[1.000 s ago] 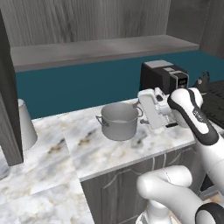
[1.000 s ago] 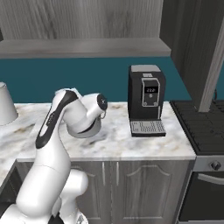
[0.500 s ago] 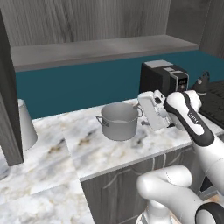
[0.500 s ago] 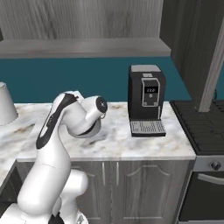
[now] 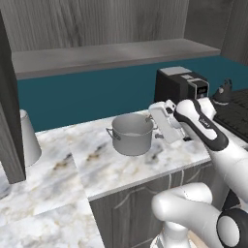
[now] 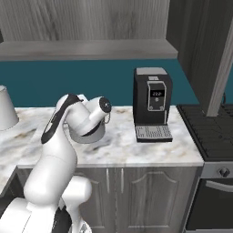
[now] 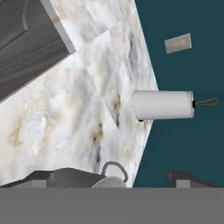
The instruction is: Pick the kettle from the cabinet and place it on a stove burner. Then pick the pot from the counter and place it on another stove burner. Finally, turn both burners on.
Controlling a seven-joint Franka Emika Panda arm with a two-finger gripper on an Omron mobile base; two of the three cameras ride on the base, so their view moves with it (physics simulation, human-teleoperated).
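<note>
The grey pot [image 5: 131,134] stands on the marble counter [image 5: 97,164] with no lid. My gripper [image 5: 156,127] hovers right beside the pot's right side, level with its rim, and it is open with nothing held. In the hand view the pot's rim and loop handle [image 7: 114,169] lie between my wide-set fingertips [image 7: 183,177]. In the right base view my arm covers most of the pot [image 6: 90,136]. The dark kettle [image 5: 224,92] sits on the black stove [image 5: 237,116] at the far right. Above the counter, the cabinet shelf [image 5: 111,54] runs along the wall.
A black coffee machine [image 6: 152,104] stands on the counter between the pot and the stove [image 6: 209,132]. A white paper-towel roll [image 5: 26,138] sits at the counter's left. A stove knob [image 6: 223,172] shows on the front. A dark cabinet side [image 5: 9,121] rises at the left.
The arm's wrist and elbow have shifted only slightly beside the pot. The pot has not moved and the jaws stay wide.
</note>
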